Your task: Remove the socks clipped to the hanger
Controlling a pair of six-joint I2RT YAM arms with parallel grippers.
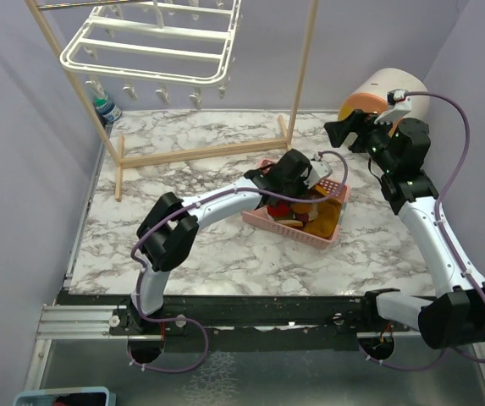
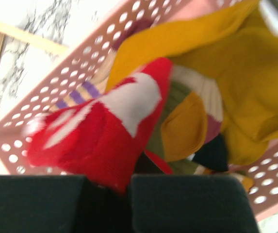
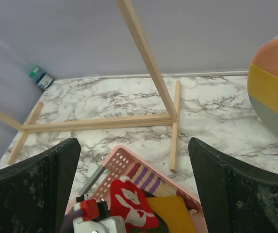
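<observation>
Left tool (image 2: 128, 191): clamped on red sock (image 2: 95, 141) over basket (image 2: 37, 121) (seemingly low enough); best opened fully, so it drops inside. Right tool (image 3: 133, 145): agape, empty.

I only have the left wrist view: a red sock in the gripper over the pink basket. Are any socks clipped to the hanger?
Observer: None on the part of the hanger that the top view shows; its clips hang bare.
Operator: Where is the right arm?
Observer: It is raised to the right of the basket, and the right gripper is open and empty.
Operator: Is the basket close to a table edge?
Observer: No. It sits well inside the table, right of centre, nearer the wooden frame than the arm bases.
</observation>
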